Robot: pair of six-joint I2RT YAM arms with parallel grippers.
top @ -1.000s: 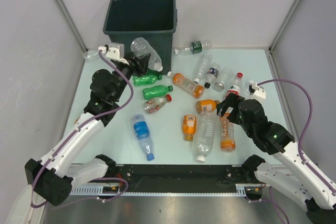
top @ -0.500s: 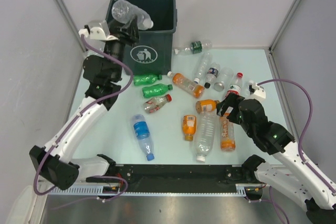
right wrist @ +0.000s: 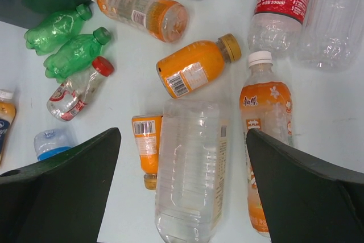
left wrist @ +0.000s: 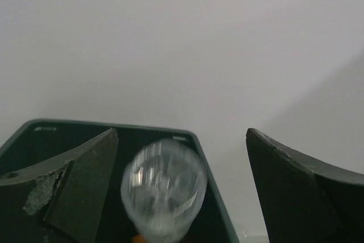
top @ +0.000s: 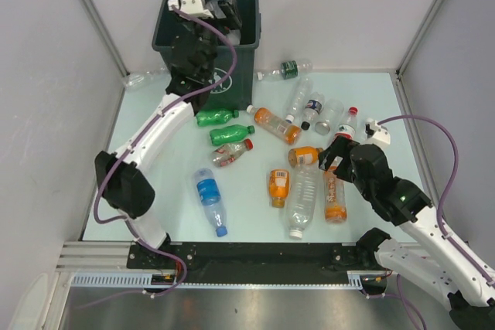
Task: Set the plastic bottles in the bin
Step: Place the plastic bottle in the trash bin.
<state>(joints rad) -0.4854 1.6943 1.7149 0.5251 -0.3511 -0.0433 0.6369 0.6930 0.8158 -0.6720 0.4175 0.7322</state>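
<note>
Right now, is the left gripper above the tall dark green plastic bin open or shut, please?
Open: the left gripper has its fingers far wider apart than the blurred clear plastic bottle between them.

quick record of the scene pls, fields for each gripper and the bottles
left gripper: open, above the bin
clear bottle: blurred, between the spread jaws, touching neither, over the bin's mouth
right gripper: open, empty, over the large clear bottle
table: many bottles lying loose, two green bottles just in front of the bin
</note>
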